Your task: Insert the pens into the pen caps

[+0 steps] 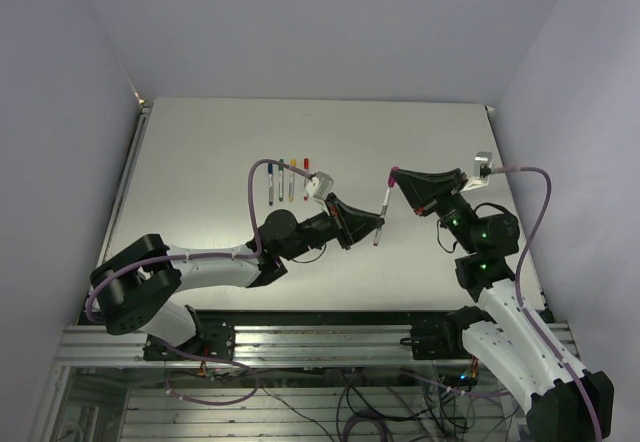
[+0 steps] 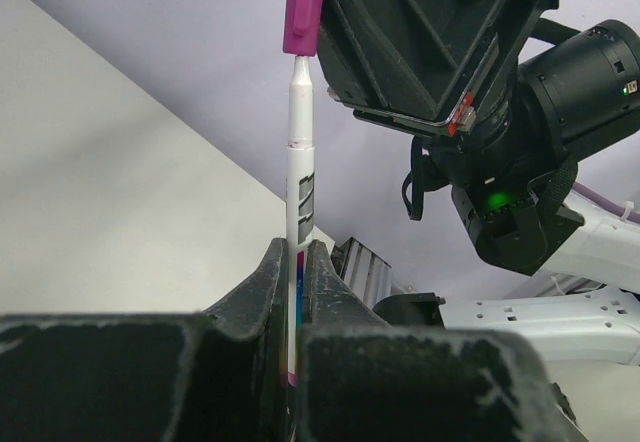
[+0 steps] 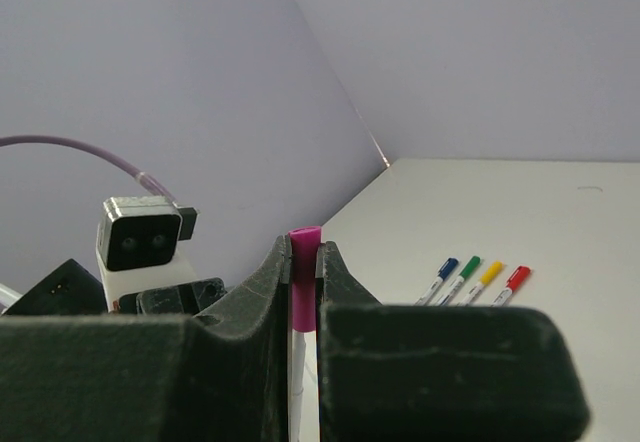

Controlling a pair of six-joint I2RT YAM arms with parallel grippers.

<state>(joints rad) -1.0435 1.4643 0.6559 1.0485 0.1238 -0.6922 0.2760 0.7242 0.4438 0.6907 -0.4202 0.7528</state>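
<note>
Four done: four thin pale grey-white capped pens (image 3: 466, 269), topped blue, green, yellow and red, lie side by side on the pale grey table (image 1: 200, 162), well apart from both arms.
One left: the fifth pen (image 2: 299, 172), a thin grey-white marker stick, is held at a slant in the air between the arms.
Left arm: the left gripper (image 2: 298, 262) is clamped tight on the fifth pen's lower barrel.
Right arm: the right gripper (image 3: 303, 267) pinches the stubby magenta cap (image 2: 303, 12), mouth facing the pen.
Meeting point: the nib end sits at the cap's mouth, but the narrow white neck shows below it.
Judgement: not pressed home yet.
Remaining: push cap and pen together until the neck is covered, and the set is complete.
</note>
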